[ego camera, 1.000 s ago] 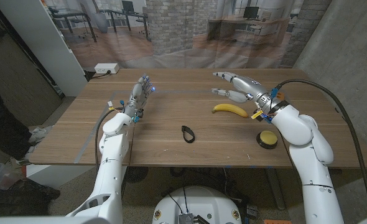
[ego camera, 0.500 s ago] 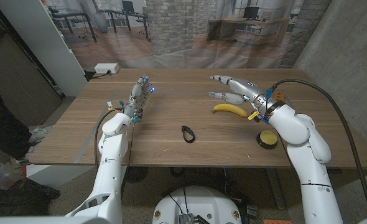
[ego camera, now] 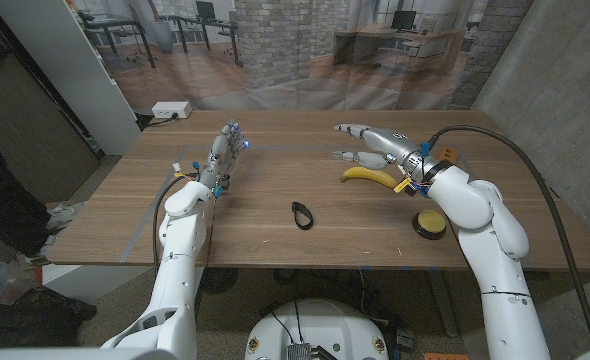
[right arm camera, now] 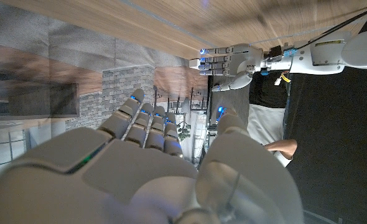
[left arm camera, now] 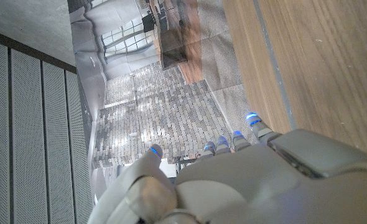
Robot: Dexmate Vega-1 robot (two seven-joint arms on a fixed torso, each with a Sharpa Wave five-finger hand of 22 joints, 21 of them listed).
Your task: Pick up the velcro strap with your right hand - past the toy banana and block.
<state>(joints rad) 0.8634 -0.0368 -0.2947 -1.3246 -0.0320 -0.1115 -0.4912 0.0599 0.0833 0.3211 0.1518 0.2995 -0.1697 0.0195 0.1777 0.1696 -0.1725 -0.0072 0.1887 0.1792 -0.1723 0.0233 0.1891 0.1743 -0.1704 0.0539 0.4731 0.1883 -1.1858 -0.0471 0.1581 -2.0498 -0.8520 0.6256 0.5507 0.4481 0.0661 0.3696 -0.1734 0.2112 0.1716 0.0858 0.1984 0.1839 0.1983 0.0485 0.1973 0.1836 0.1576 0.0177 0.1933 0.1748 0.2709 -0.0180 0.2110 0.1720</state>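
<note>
— Leftward drift is what separates this moment from a second back: the right hand (ego camera: 373, 143) has slid a little along the far side of the wooden table (ego camera: 265, 228), and its fingers now reach past the tip of the toy banana (ego camera: 369, 176). Nothing else has shifted.

— What is that hand doing with its fingers?

— They are stretched out and apart, holding nothing. The right wrist view shows the same: the right hand's palm in front, fingers (right arm camera: 147, 124) extended, nothing between them and the thumb.

— And the velcro strap?

— The velcro strap (ego camera: 302, 214) lies on the table nearer the robot than the right hand and toward its left, well apart from it. The toy banana lies just beside the hand, on the near side, between the hand and the yellow block (ego camera: 430, 222) by the right forearm. The strap sits roughly midway between the two arms.

— How does it look?

— Small, black, curled into a narrow closed loop lying flat on the wood, its long axis slightly slanted.

— The other arm?

— The left hand (ego camera: 223, 152) is over the table's left part, fingers pointing away from the robot, slightly apart and holding nothing. The right wrist view also catches it across the table.
</note>
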